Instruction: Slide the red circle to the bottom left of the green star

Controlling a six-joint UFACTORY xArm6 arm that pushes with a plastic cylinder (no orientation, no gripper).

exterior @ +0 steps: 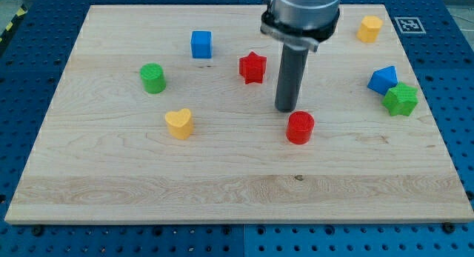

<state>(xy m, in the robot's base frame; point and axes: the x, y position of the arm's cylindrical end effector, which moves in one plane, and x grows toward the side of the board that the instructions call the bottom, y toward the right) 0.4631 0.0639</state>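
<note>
The red circle (300, 127) lies on the wooden board (222, 183), right of centre. The green star (401, 99) sits near the board's right edge, touching the blue block (383, 79) just above and left of it. My tip (286, 109) stands just above and left of the red circle, very close to its upper-left edge; I cannot tell whether it touches. The red circle is well to the left of the green star and slightly lower.
A red star (252, 67) lies left of the rod. A blue cube (201, 44) is at upper left, a green cylinder (152, 78) further left, a yellow heart (178, 124) at lower left, a yellow block (369, 27) at top right.
</note>
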